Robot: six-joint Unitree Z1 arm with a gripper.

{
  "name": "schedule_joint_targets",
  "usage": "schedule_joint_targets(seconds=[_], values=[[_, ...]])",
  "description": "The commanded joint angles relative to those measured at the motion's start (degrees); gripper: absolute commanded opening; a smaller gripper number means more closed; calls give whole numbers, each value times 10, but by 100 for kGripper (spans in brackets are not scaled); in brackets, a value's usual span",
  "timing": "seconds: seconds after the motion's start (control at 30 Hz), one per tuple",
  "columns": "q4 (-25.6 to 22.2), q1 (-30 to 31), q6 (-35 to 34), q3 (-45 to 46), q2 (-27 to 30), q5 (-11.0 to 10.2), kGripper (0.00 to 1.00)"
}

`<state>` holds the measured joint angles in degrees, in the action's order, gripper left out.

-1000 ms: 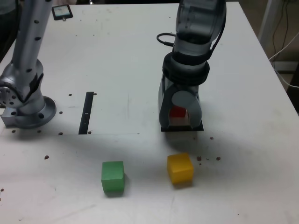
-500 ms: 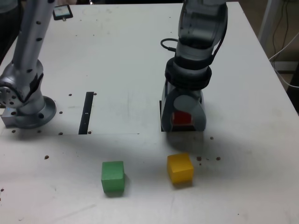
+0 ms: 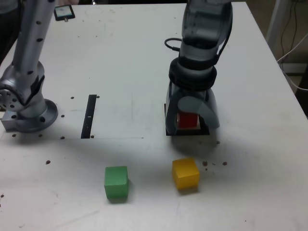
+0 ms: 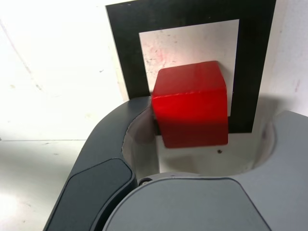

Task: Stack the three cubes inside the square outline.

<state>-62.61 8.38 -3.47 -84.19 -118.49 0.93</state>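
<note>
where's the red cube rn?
Exterior view: red cube sits in the square outline, right of centre, between the open gripper fingers, above the yellow cube.

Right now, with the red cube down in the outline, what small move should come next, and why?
Probably lift the tool straight up. In the wrist view the red cube rests in the square outline with the jaws spread apart from it, so it looks released. The yellow cube and green cube wait on the table.

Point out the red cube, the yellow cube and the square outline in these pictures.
red cube point(image 4: 190, 103), wrist view, middle of the cube.
yellow cube point(image 3: 186, 173), exterior view, middle of the cube.
square outline point(image 4: 124, 53), wrist view, black band of the frame.
</note>
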Motion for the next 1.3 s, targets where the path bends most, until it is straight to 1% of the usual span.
schedule_joint_targets(seconds=[0.0,0.1,0.17,0.33,0.47,0.6,0.7,0.87,1.0,1.27], values=[[-7,1,-4,5,17,-1,99],[-16,8,-16,8,35,-4,99],[-26,22,-36,9,51,-10,99],[-46,70,-119,19,79,-20,99],[-46,119,-190,22,81,-15,99],[-43,159,-233,7,70,-4,97],[-44,175,-248,-7,54,3,96],[-48,185,-262,-20,24,11,94],[-42,192,-269,-31,7,13,91],[-53,207,-283,-59,-13,15,82]])
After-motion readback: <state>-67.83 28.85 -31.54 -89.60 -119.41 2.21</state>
